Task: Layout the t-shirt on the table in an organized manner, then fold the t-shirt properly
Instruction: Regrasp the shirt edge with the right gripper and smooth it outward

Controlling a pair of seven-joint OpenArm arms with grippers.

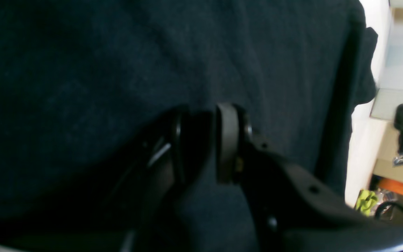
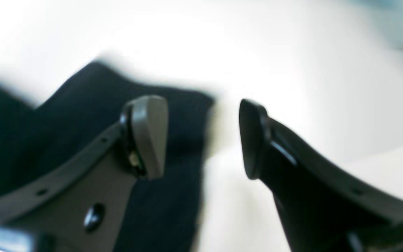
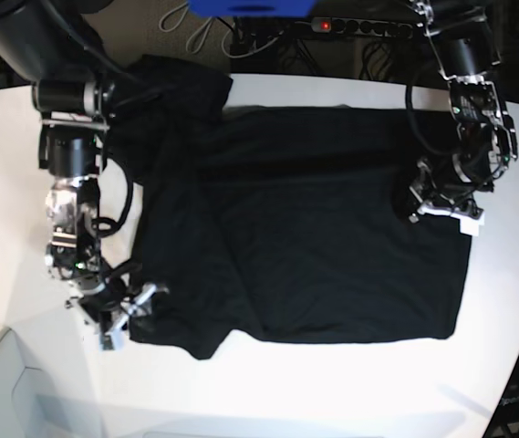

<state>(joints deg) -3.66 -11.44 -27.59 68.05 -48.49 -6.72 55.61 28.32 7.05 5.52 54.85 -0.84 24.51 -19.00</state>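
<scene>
The black, soft short-sleeved t-shirt [image 3: 305,228] lies spread across the middle of the plain white matte table [image 3: 268,392], its body mostly flat, with loose folds bunched along its left side and at the far left corner near the table's far edge. My left gripper [image 3: 420,203] sits at the shirt's right edge in the base view; in the left wrist view its fingers [image 1: 226,140] stand close together with a fold of the dark cloth [image 1: 117,70] between them, so I read it as pinching the shirt. My right gripper [image 3: 124,308] is moving at the shirt's near left corner; in the right wrist view its fingers [image 2: 150,133] are spread wide apart, one over the cloth's edge [image 2: 82,105] and the other over bare table [image 2: 292,70], with nothing gripped between them. That view is blurred, so I cannot tell whether the fingertips touch the cloth.
</scene>
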